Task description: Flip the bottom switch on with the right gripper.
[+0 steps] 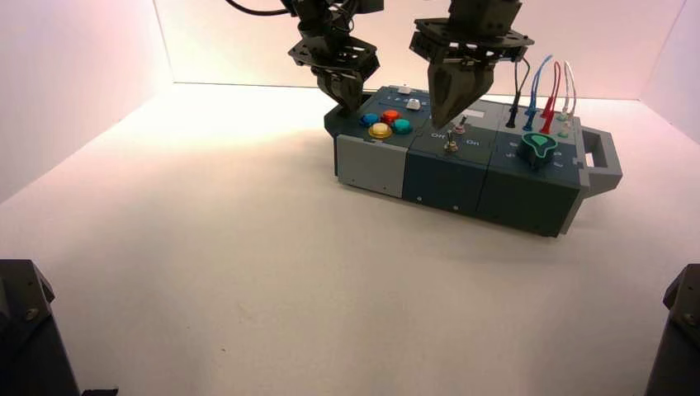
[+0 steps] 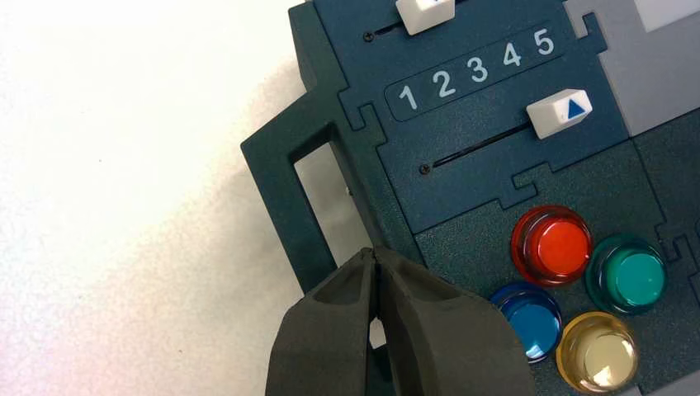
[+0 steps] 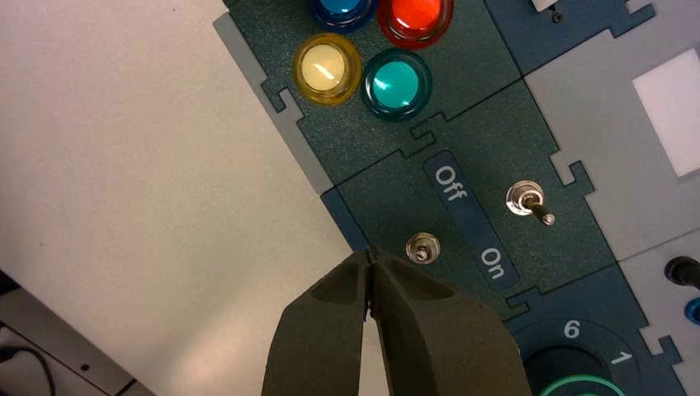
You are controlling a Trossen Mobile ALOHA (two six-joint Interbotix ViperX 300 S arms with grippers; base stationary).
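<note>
the right hand [image 3: 369,262] hangs over the middle panel of the box [image 1: 446,177], its two tapered fingers pressed together with nothing between them, tips just beside the bottom switch [image 3: 422,247]. the top switch [image 3: 528,202] leans toward the "on" lettering. the left hand [image 2: 376,260], also closed and empty, sits at the box's left handle [image 2: 285,206], beside the coloured buttons [image 2: 551,245].

The right gripper [image 1: 456,106] tapers to a smooth dark grey wedge. The left gripper [image 1: 345,91] is blacker, blockier, with a black cable [image 1: 248,10] at the frame's top.
</note>
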